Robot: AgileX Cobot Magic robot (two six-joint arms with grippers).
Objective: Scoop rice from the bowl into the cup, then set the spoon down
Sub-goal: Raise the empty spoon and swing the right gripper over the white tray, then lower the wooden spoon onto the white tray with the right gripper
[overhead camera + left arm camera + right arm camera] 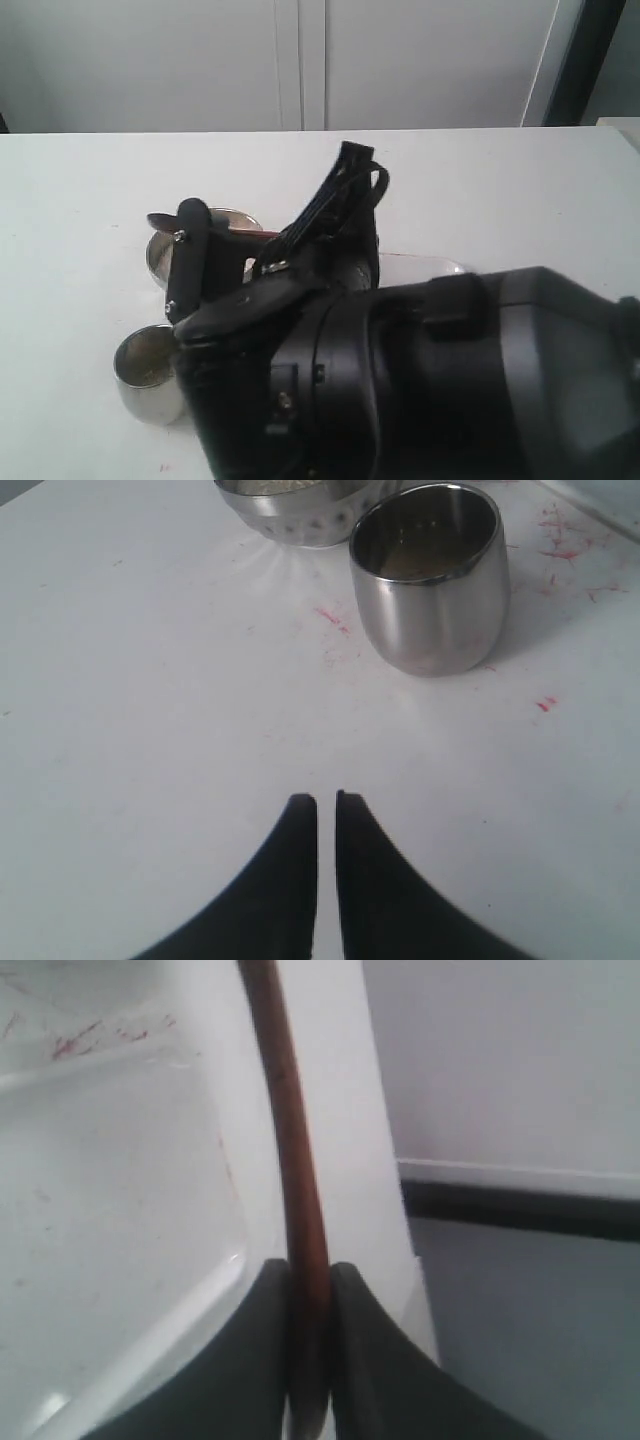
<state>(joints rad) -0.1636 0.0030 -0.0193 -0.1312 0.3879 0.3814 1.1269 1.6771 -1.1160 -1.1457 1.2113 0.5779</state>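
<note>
The steel cup [430,580] stands on the white table, with no rice showing inside it. Just behind it is the dimpled steel bowl [300,515], cut off by the frame edge. My left gripper [326,800] hovers over bare table short of the cup, slightly open with nothing between its fingers. My right gripper [310,1275] is shut on the spoon's slim reddish-brown handle [290,1130]; the scoop is out of that view. In the exterior view the cup [145,380] sits in front of the bowl [160,255], and a bit of spoon handle [258,232] shows over the bowl.
A large black arm body [420,380] fills the lower right of the exterior view and hides much of the table. A white shallow tray [120,1210] lies under the held spoon, its rim [430,263] showing beyond the arm. Red specks [335,620] mark the table near the cup.
</note>
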